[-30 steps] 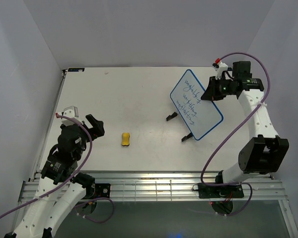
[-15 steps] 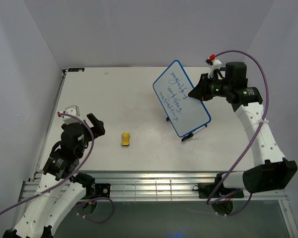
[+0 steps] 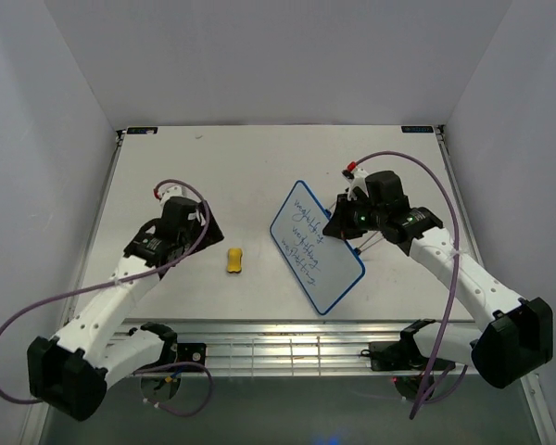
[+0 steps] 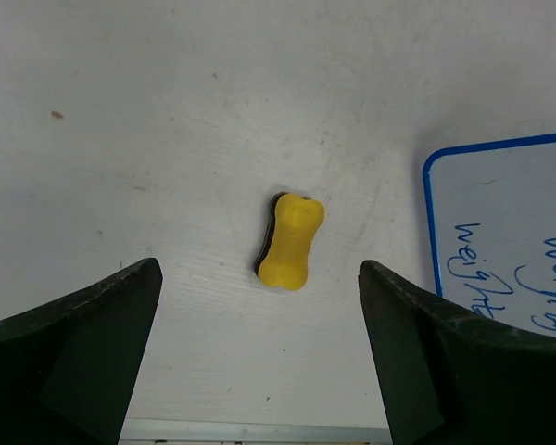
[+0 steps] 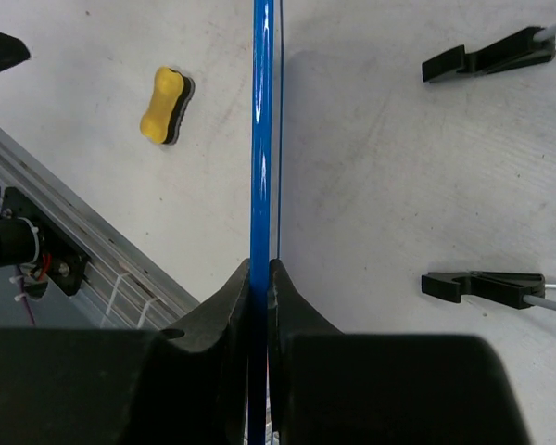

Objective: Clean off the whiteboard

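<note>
The whiteboard [image 3: 313,247], blue-framed with blue handwriting, is held tilted above the table's front middle. My right gripper [image 3: 339,222] is shut on its upper right edge. In the right wrist view the blue frame [image 5: 262,130] runs edge-on between the closed fingers of the right gripper [image 5: 261,269]. The yellow bone-shaped eraser [image 3: 234,260] lies on the table to the left of the board. My left gripper [image 3: 209,224] is open and empty just behind the eraser. In the left wrist view the eraser [image 4: 293,243] sits between and beyond the left gripper's [image 4: 259,269] open fingers, with the board's corner [image 4: 510,241] at right.
The board's two black stand feet [image 5: 486,56] [image 5: 482,286] hang over the white table [image 3: 167,167]. The metal rail [image 3: 287,348] runs along the table's front edge. White walls enclose the table at left, back and right.
My right arm has carried the whiteboard from the back right to the front middle. My left arm has swung from the left edge toward the eraser, gripper still open.
</note>
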